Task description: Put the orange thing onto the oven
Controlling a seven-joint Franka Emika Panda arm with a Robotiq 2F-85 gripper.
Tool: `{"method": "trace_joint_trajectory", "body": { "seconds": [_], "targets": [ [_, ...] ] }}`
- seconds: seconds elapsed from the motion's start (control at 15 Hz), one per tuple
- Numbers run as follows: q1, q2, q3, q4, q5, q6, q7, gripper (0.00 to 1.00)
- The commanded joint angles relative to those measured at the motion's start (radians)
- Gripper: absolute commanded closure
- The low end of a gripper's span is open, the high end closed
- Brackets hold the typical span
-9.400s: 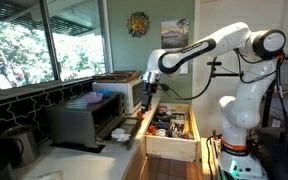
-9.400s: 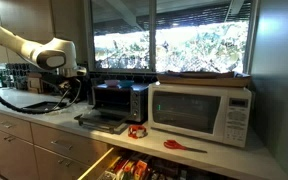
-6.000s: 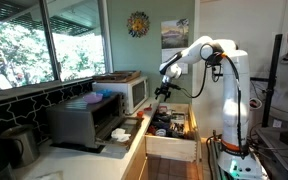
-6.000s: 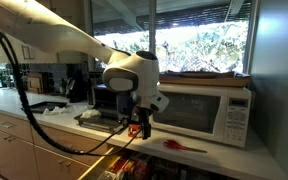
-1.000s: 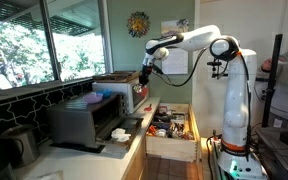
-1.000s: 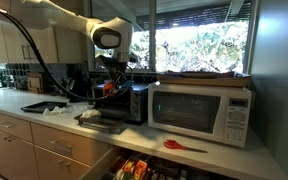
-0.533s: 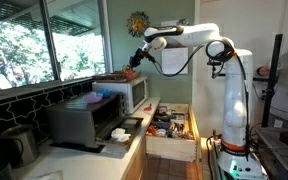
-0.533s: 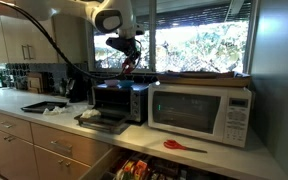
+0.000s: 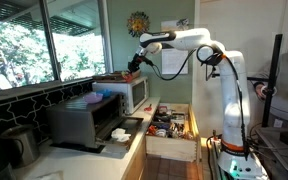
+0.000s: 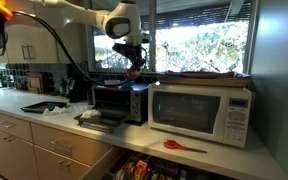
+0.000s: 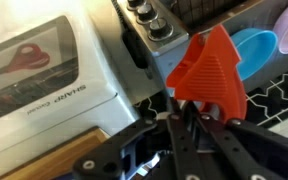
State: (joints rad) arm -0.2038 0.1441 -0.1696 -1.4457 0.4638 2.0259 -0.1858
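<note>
The orange thing [image 11: 216, 68] is up in the air, pinched at its upper edge by the gripper [image 11: 187, 112], whose fingers are closed on it. In both exterior views it hangs clear above the appliances, touching neither. The oven [image 10: 199, 112], white with a brownish top, sits just beside the grey toaster [image 10: 119, 100], and the gripper [image 10: 136, 64] hovers about where the two meet. Red scissors [image 10: 184, 146] lie on the counter [image 10: 84, 124] before the oven. Below the counter a drawer [image 9: 172, 126] stands open.
</note>
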Motion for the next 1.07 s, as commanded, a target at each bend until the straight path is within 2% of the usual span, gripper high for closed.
{"method": "trace_joint_trajectory", "body": {
  "seconds": [0.0,0.2,0.4,0.47,0.53,0.73,0.8,1.0],
  "targets": [
    [-0.037,0.174,-0.004,0.235,-0.062,-0.182,0.107,0.98],
    [-0.046,0.271,0.014,0.38,-0.101,-0.227,0.151,0.98],
    [-0.059,0.334,0.037,0.485,-0.085,-0.221,0.183,0.98],
    [-0.066,0.34,0.047,0.5,-0.072,-0.208,0.183,0.98],
    [-0.035,0.289,0.02,0.402,-0.069,-0.176,0.151,0.91],
    [-0.046,0.316,0.031,0.454,-0.069,-0.176,0.163,0.91],
    [-0.044,0.341,0.032,0.468,-0.072,-0.18,0.18,0.98],
    [-0.04,0.38,0.046,0.491,-0.047,-0.172,0.181,0.98]
  ]
}}
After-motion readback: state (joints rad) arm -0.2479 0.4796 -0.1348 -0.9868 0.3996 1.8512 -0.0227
